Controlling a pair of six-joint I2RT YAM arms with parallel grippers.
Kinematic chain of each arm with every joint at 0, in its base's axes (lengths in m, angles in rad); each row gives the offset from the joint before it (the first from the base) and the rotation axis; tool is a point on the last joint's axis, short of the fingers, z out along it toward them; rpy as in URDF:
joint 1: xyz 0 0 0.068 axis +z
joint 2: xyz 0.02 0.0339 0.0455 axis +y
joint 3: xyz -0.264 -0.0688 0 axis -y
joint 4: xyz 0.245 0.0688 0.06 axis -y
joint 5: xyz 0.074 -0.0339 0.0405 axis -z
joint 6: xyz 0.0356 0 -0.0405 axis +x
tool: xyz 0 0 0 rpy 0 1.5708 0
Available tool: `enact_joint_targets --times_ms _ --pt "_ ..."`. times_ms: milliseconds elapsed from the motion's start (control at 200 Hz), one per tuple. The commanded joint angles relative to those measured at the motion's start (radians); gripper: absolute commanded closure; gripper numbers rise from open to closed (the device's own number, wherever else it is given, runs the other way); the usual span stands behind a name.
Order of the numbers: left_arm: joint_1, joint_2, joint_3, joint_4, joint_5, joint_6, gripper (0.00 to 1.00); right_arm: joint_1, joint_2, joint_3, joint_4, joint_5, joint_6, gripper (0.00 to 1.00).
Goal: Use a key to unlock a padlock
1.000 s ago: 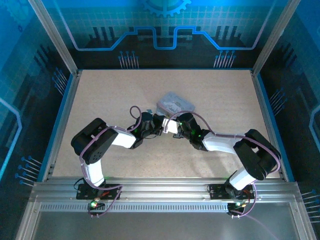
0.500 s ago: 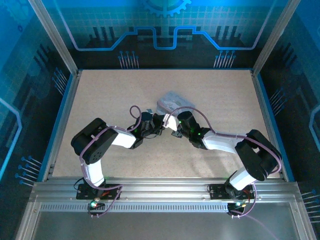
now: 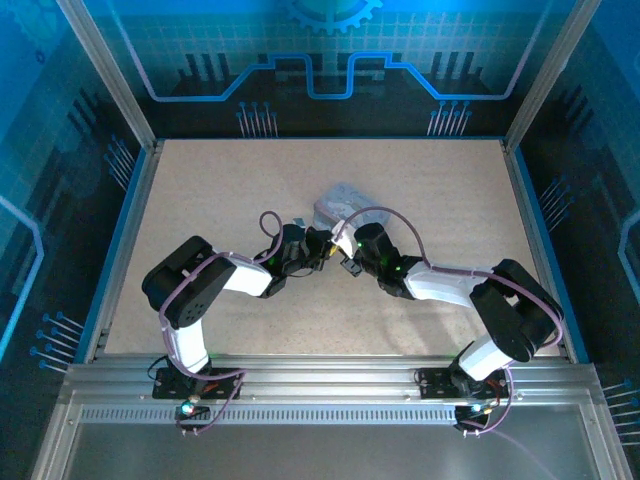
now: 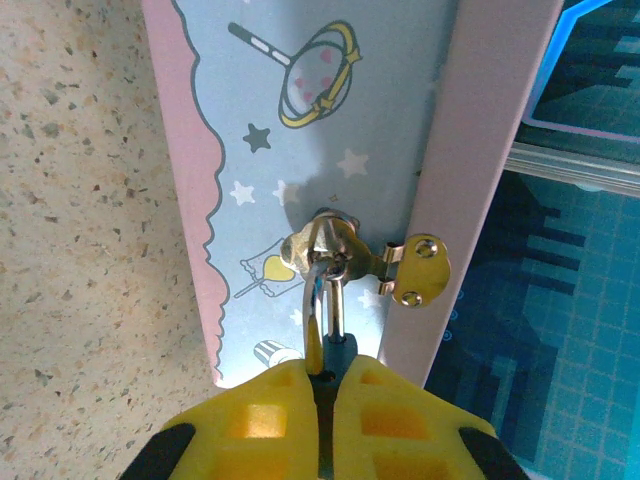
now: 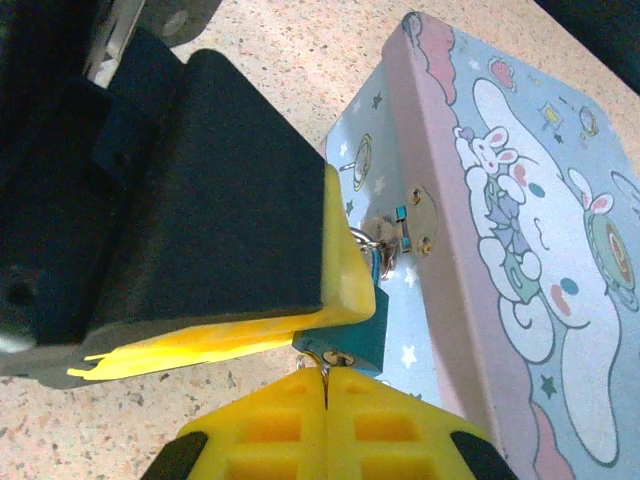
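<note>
Top external: speckled beige table, blue-lit walls; left claw clamps padlock, right claw pinches key.

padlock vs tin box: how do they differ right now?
Size: the padlock is a tiny block; the tin box is far larger.
Colour: padlock plain teal, tin box pale with cartoon prints.
Hold: padlock pinched by the left gripper; tin box rests ungripped on the table.
Shared: joined at the box's hasp.

The padlock is hooked through the tin box's hasp.
</note>
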Motion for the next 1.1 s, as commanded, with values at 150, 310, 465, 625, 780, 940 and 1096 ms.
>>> enact_joint_targets --times_ms 150,310,465,625,780,940,1096 --pt "-0.012 0.0 -0.007 0.036 0.006 0.008 1.0 0.017 0.019 -0.034 0.041 -0.072 0.157 1.0" --pt "-0.012 -0.004 -0.019 0.014 -0.006 0.013 0.91 0.016 0.054 -0.059 0.081 -0.09 0.177 1.0" --pt "-0.011 -0.016 -0.027 -0.005 -0.017 0.02 0.83 0.016 0.069 -0.079 0.108 -0.092 0.195 1.0" --pt "-0.007 -0.037 -0.045 -0.009 -0.027 0.024 0.74 0.012 0.066 -0.091 0.122 -0.115 0.223 1.0" --pt "0.01 -0.096 -0.067 -0.062 -0.032 0.055 0.64 0.004 0.059 -0.102 0.126 -0.144 0.255 1.0" --pt "0.035 -0.181 -0.088 -0.15 -0.046 0.108 0.56 -0.026 0.037 -0.117 0.131 -0.202 0.313 1.0" --pt "0.07 -0.257 -0.099 -0.248 -0.057 0.168 0.52 -0.065 0.011 -0.127 0.131 -0.264 0.381 1.0"
